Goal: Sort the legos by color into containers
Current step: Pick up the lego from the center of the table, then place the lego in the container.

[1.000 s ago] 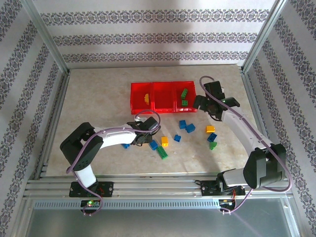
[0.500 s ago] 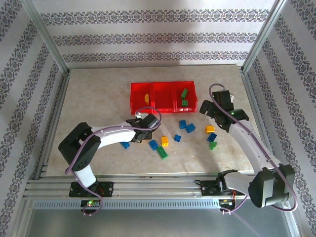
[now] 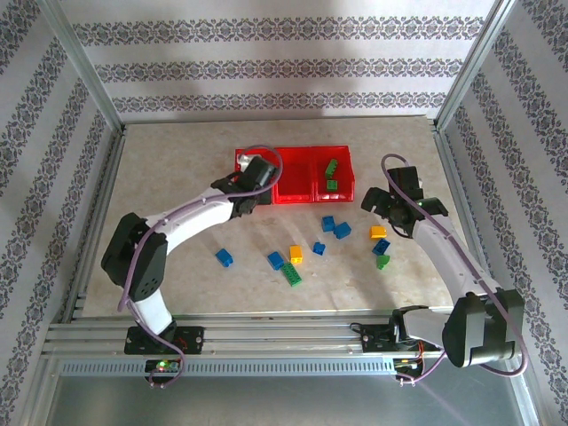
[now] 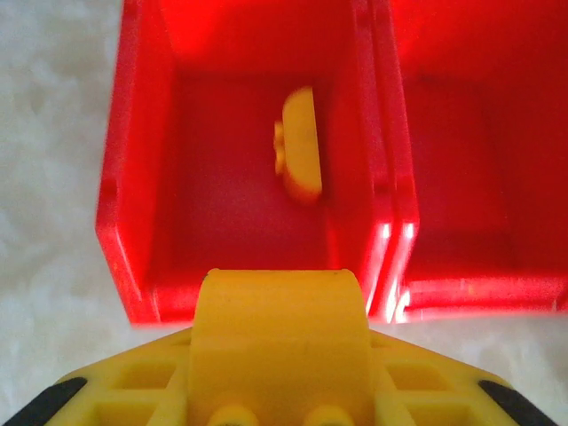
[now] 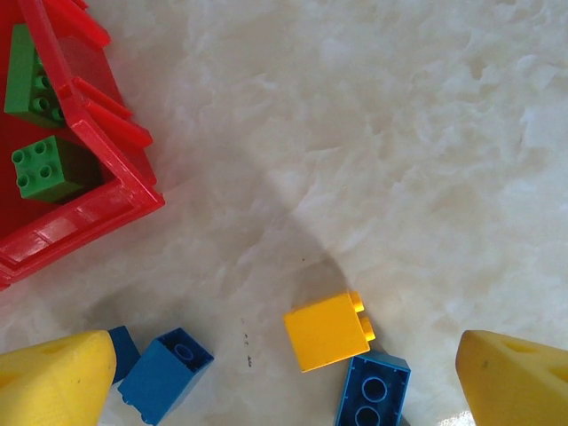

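Note:
The containers (image 3: 294,180) are three joined red bins at the back middle of the table. My left gripper (image 3: 258,174) hovers at the near edge of the left bin (image 4: 135,177), shut on a yellow lego (image 4: 280,324). Another yellow lego (image 4: 300,156) lies inside that bin. Two green legos (image 3: 331,175) lie in the right bin. My right gripper (image 3: 387,211) hangs open over a yellow lego (image 5: 327,330) that touches a blue one (image 5: 372,392); it holds nothing. Another blue lego (image 5: 165,374) lies near its left finger.
Loose legos are scattered in front of the bins: blue ones (image 3: 224,257) (image 3: 276,260) (image 3: 335,227), two yellow ones (image 3: 295,254) and green ones (image 3: 292,276) (image 3: 382,262). Metal frame posts and patterned walls close in the table.
My left gripper carried the yellow lego from the middle of the table up to the left bin. My right gripper drew back from the right bin toward the bricks on the right.

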